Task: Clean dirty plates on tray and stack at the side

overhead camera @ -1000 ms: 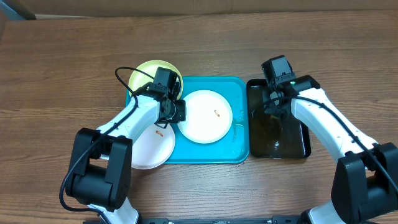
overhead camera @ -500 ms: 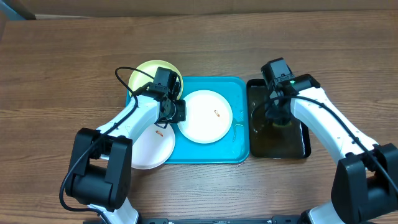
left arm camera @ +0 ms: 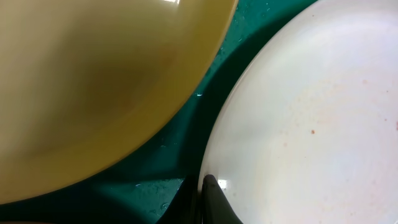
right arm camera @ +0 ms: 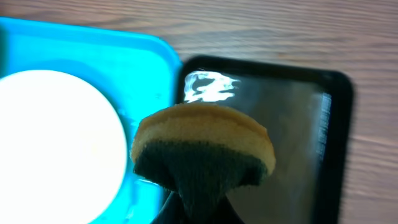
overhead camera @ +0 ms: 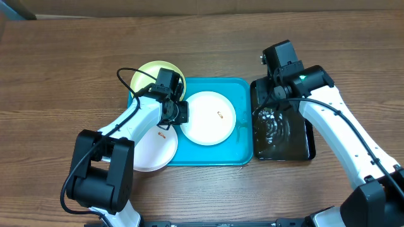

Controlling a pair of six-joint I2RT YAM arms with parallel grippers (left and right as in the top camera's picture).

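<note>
A white plate (overhead camera: 208,118) with an orange speck lies in the turquoise tray (overhead camera: 240,94). My left gripper (overhead camera: 180,113) is shut on its left rim; the left wrist view shows the fingers (left arm camera: 208,200) pinching that rim (left arm camera: 311,112). The yellow-green plate (overhead camera: 148,77) sits at the tray's far left corner and also shows in the left wrist view (left arm camera: 93,81). A second white plate (overhead camera: 154,150) lies at the tray's near left edge. My right gripper (overhead camera: 274,101) is shut on a yellow and green sponge (right arm camera: 202,146), held above the black tray (overhead camera: 297,148).
The black tray holds rippling water (overhead camera: 274,123) and stands right of the turquoise tray. In the right wrist view the black tray (right arm camera: 336,124), the turquoise tray (right arm camera: 143,62) and the white plate (right arm camera: 56,143) lie below the sponge. Bare wooden table (overhead camera: 63,63) surrounds everything.
My right gripper has risen out of the black tray with the sponge, and the water there now ripples. The left arm and the plates have not moved.
</note>
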